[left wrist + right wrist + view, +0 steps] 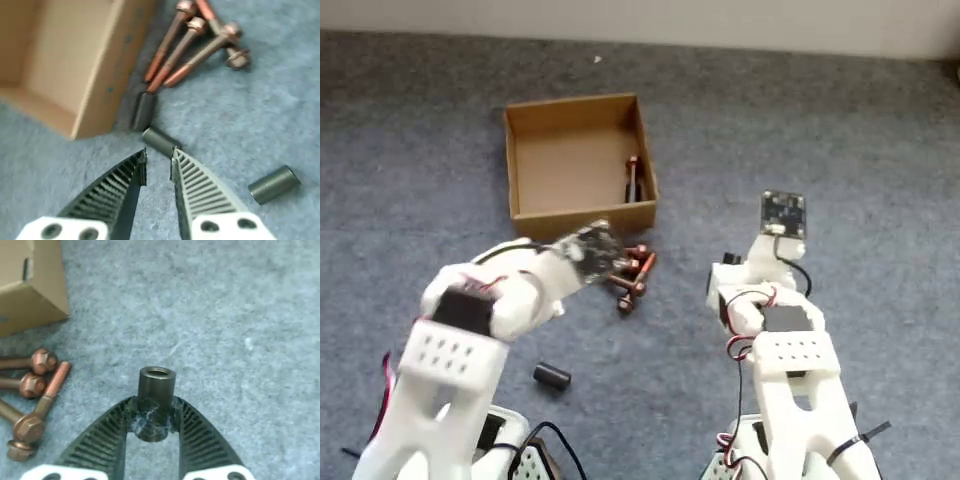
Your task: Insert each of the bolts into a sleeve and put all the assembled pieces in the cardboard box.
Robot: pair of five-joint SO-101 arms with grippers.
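1. Presently, the right gripper (153,409) is clamped on one end of a sleeve (157,382) over the worktop's middle, with the open bore clear of the gripper.
2. The left gripper (158,156), jaws apart, hovers over a loose sleeve (159,141) beside the bolts (172,56), near the cardboard box (582,215) toward the worktop's far edge.
3. Step judged: bolt pickup. Next, grasp one bolt by its shank and align it with the held bore.
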